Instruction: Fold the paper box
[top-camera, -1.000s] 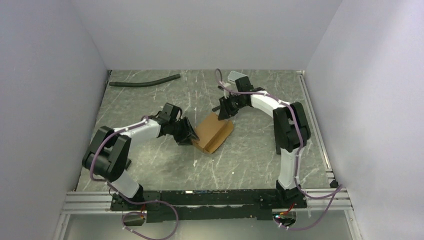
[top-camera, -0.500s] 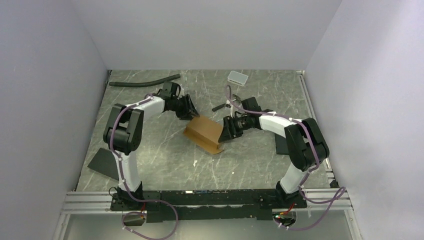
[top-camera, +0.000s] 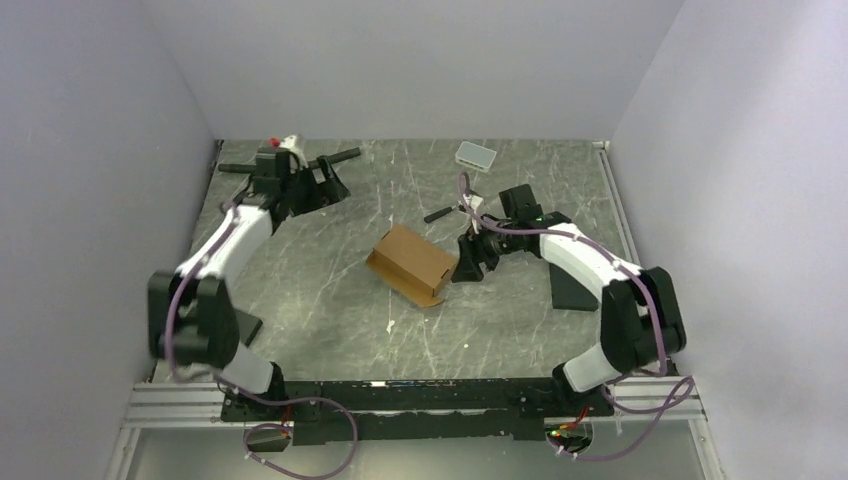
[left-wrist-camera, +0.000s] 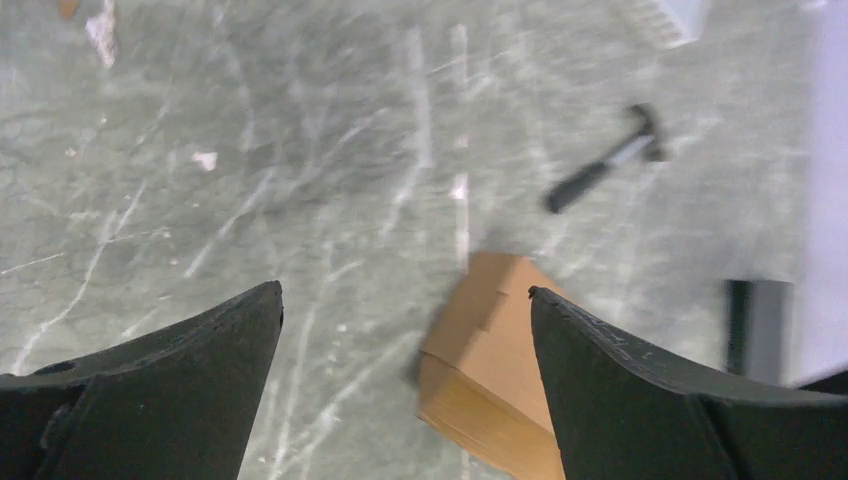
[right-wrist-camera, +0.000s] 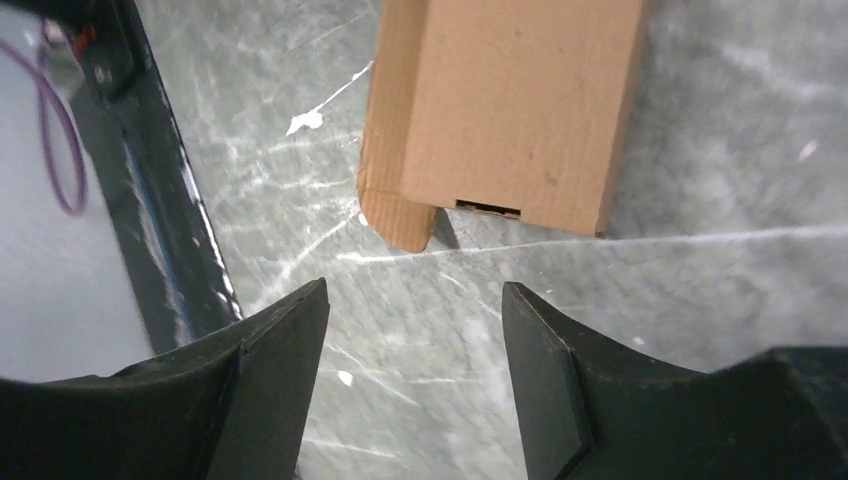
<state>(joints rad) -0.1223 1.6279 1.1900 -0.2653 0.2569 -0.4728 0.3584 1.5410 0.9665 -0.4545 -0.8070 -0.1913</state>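
Observation:
The paper box (top-camera: 412, 263) is a small brown oblong carton lying flat on the table's middle, with nothing holding it. My left gripper (top-camera: 332, 190) hovers well off to the box's far left, near the back of the table. In the left wrist view the gripper (left-wrist-camera: 404, 290) is wide open and empty, with the box (left-wrist-camera: 497, 365) far below between the fingers. My right gripper (top-camera: 464, 268) sits just off the box's right end. The right wrist view shows it (right-wrist-camera: 415, 288) open over bare table, the box's (right-wrist-camera: 510, 110) end a short way ahead, apart from the fingertips.
A black hose (top-camera: 238, 168) lies at the back left beside the left gripper. A small hammer-like tool (top-camera: 437, 214) and a white-grey tray (top-camera: 475, 155) lie behind the box. Black slabs lie at the right (top-camera: 572, 290) and left (top-camera: 242, 326).
My left gripper has left the box, swung to the back left and opened wide. The right gripper has opened and stands just clear of the box, which lies free.

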